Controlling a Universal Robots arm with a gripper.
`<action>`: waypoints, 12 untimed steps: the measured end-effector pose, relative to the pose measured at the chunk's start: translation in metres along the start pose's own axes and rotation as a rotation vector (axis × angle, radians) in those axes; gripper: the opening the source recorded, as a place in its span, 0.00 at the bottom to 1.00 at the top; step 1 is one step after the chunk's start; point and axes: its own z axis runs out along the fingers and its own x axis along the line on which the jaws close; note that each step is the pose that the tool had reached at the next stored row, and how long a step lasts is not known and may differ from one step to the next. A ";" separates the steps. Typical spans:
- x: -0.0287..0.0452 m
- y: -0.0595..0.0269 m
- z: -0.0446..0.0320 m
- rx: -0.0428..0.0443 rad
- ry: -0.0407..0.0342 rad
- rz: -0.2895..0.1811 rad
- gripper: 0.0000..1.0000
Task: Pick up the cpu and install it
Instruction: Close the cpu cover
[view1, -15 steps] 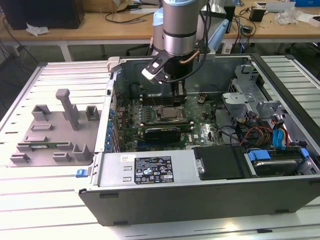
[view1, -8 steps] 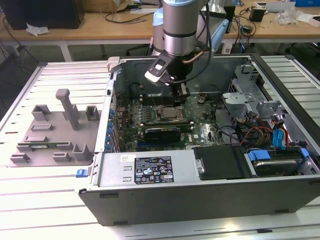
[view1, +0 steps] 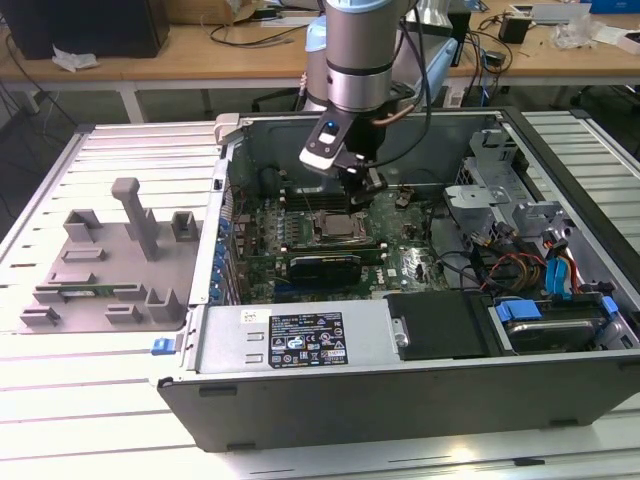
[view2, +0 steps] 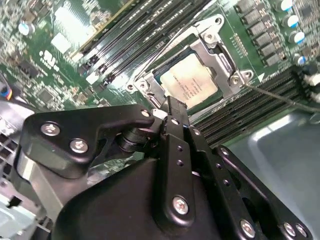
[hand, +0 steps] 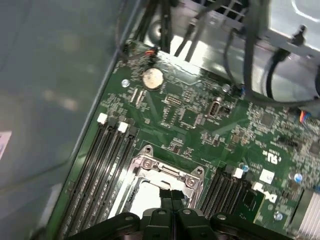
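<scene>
**Claw (view2: 172, 106) pinched shut over the socket frame (view2: 220, 52), cpu (view2: 192, 82) already in**

Black matte claw arms with shiny screw heads sat closest in both wrist views, tips pressed together with nothing between them, right at the cpu's edge. Chip lay flat inside the dull silver socket frame, pale shiny square top up, so I'd say the pick and drop were pretty much done. Couldn't tell if the frame was latched down, so that bit may be left. Around it: glossy green board (hand: 200, 125), long black memory slots (hand: 100, 165), a round coin battery (hand: 153, 78). In the exterior view the grey steel case (view1: 400, 400) sat open on the slatted white table (view1: 100, 420).
</scene>
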 end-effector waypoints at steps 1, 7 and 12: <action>0.0000 0.0000 0.0000 -0.0003 0.0002 -0.019 0.11; 0.0000 -0.0001 0.0002 -0.0036 0.0023 -0.200 0.11; 0.0000 -0.0001 0.0005 -0.0069 0.0045 -0.374 0.11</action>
